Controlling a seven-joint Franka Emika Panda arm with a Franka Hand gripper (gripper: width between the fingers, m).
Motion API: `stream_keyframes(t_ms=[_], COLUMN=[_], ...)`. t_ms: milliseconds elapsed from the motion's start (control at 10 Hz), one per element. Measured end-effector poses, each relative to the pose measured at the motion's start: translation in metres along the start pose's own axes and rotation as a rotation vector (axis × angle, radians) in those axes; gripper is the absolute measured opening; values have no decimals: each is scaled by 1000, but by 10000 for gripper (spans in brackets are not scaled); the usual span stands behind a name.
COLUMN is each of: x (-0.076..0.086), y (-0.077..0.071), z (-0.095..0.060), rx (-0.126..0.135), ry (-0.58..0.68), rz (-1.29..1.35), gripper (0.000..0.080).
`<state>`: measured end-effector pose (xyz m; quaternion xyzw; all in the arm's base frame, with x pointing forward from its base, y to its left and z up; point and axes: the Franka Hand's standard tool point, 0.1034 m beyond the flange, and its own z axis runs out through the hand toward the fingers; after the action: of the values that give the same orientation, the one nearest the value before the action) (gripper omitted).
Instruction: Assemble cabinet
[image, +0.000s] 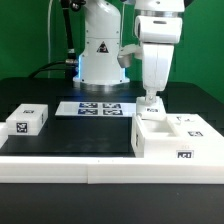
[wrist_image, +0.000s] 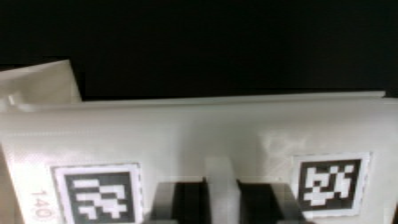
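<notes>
— White plastic on the exterior view's left: what is it?
— A small white block (image: 27, 121) with a tag, lying on the black table (image: 60, 140). Next comes the marker board (image: 95, 108), flat in front of the robot base (image: 100, 50).
— And the cabinet?
— The cabinet (image: 176, 138) sits on the exterior view's right, by the white front rail (image: 70, 168). The gripper (image: 150, 101) stands upright, its tips at the top of a separate white part by the cabinet's back edge.
— Clamped?
— The white part is, yes. In the wrist view the dark fingers (wrist_image: 180, 203) flank a narrow white strip of it, between two tags.
</notes>
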<state>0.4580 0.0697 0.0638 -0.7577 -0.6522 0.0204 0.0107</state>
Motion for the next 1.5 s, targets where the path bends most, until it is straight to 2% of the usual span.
stream_keyframes(t_ms=[300,600,1100,1200,1500], x=[-1,-3,-4,-5,-1], y=[1,13,13,17,59], z=[0,0,0,0,-1], rx=[1,4,3,2,-31], ry=[0,-1,0,1,20], rz=[-23,-67,-83,-103,-128], gripper=[69,69,69,69,69])
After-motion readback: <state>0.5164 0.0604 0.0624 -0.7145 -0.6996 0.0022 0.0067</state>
